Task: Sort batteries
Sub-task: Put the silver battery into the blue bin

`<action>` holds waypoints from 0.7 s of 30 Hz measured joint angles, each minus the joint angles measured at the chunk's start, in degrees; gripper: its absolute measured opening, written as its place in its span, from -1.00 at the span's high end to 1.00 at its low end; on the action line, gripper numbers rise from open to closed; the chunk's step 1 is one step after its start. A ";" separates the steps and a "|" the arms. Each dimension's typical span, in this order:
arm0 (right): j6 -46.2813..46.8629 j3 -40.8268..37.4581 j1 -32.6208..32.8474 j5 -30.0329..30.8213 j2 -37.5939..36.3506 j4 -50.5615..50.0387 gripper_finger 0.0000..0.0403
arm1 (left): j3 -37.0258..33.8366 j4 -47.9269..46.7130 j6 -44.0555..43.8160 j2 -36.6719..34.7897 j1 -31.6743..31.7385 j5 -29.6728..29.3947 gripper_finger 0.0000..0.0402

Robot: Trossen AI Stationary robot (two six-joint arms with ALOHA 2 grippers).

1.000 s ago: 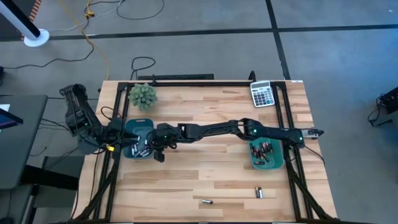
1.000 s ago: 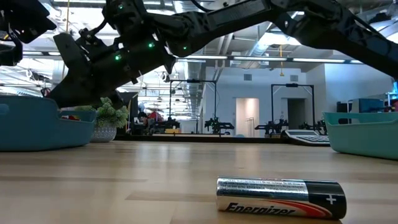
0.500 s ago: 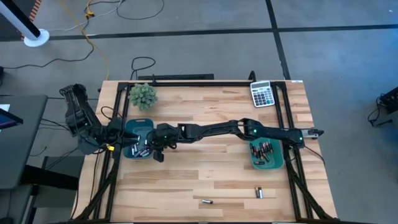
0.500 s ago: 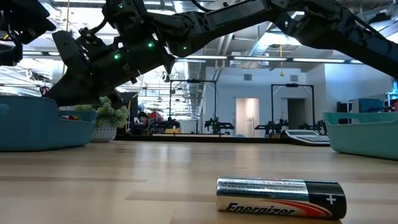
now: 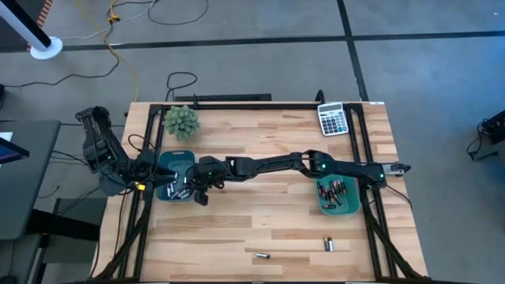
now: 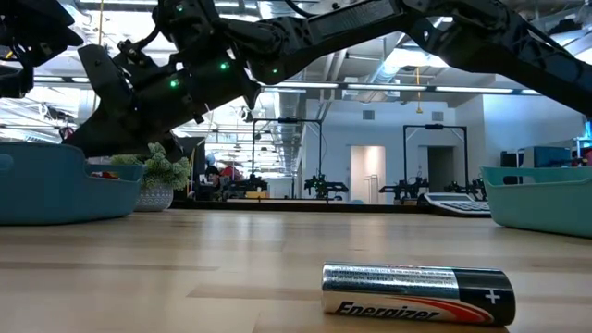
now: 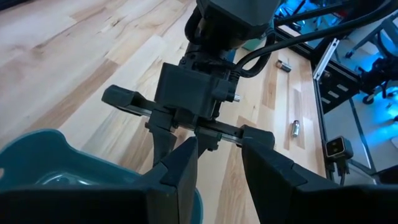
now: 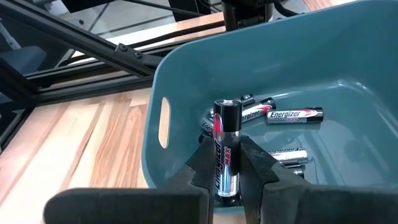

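My right gripper [image 8: 226,158] reaches across the table to the left teal bin [image 8: 186,68] and is shut on a black battery [image 8: 226,127]. Several silver-and-black batteries [image 8: 292,114] lie on that bin's floor. In the high view this gripper [image 5: 197,189] sits at the bin's [image 5: 175,162] near right corner. My left gripper [image 7: 217,165] waits open and empty at the bin's left side [image 5: 154,175], facing the right gripper [image 7: 186,99]. The right teal bin [image 5: 347,207] holds more batteries. Two loose batteries [image 5: 261,255] [image 5: 331,244] lie on their sides near the table's near edge. My right gripper pinches the black battery between its two fingers [image 8: 205,163], on the lower part of its body [image 8: 225,168]. The battery stands across the fingers, and its free end [image 8: 227,106] sticks up above them. It is lifted clear, over the bin's rim.
A grey calculator [image 5: 334,118] lies at the far right corner and a small potted plant [image 5: 181,121] at the far left. A black frame runs along the table's edges. One loose battery [image 6: 416,293] lies close before the low camera. Bare wood spans the middle.
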 joint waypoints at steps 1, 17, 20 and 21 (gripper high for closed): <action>-0.02 0.00 -0.05 0.00 -0.01 0.01 0.71 | 0.00 -0.01 -0.14 0.00 0.00 -0.01 0.39; -0.27 0.00 -0.20 0.07 -0.02 0.25 0.09 | 0.02 -0.07 -0.79 0.00 0.00 0.01 0.39; -0.21 0.16 -0.45 0.07 -0.51 -0.86 0.07 | 0.02 -0.11 0.35 0.00 0.00 0.02 0.39; -0.19 0.40 -0.54 0.08 -0.96 -1.88 0.07 | 0.02 -0.15 1.00 0.00 0.00 -0.04 0.39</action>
